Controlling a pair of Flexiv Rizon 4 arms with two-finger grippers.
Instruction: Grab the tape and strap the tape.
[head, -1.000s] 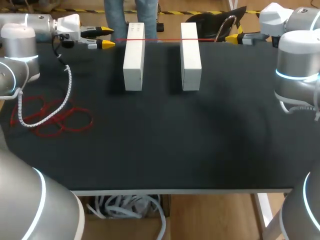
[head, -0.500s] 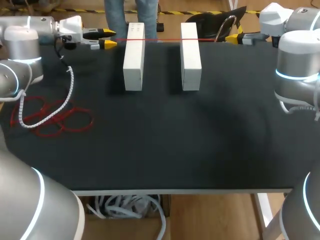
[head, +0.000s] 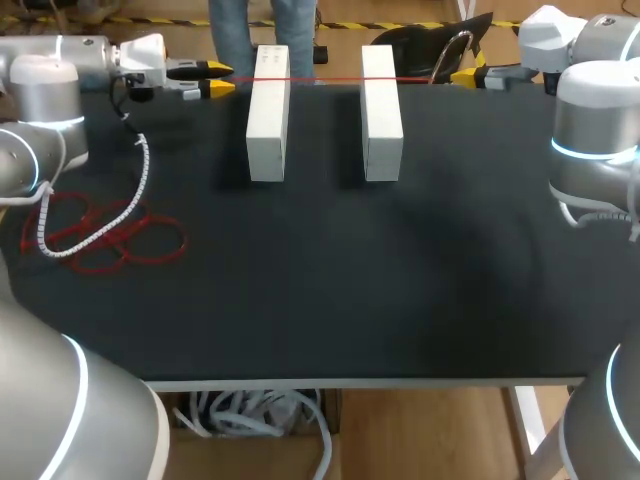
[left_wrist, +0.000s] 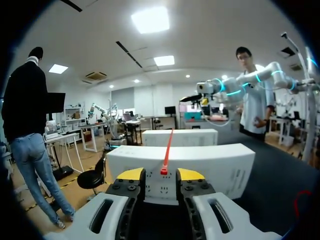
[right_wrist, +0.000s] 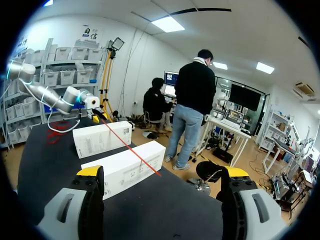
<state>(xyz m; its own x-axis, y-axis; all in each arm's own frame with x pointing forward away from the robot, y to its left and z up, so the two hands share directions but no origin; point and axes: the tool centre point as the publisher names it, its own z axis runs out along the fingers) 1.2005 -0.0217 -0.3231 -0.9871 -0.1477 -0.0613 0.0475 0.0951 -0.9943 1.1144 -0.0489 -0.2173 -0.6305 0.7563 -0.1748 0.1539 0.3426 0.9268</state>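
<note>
The right gripper (right_wrist: 162, 175) hangs over the table's (right_wrist: 165, 210) edge with its fingers (right_wrist: 90, 172) spread wide and nothing touching them. Ahead of it two white blocks (right_wrist: 124, 165) lie side by side, each with one end near that edge. A thin red tape (right_wrist: 131, 148) runs straight over both tops, and its near end juts past the nearer block toward the gap between the fingers. Beyond the farther block (right_wrist: 102, 137) the left arm (right_wrist: 50, 96) comes in over the table's far end, near a red tangle (right_wrist: 55, 134).

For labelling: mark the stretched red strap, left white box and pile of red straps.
red strap (head: 325, 79), head view, span between the boxes.
left white box (head: 268, 110), head view, top face.
pile of red straps (head: 105, 238), head view, crossing loops.
</note>
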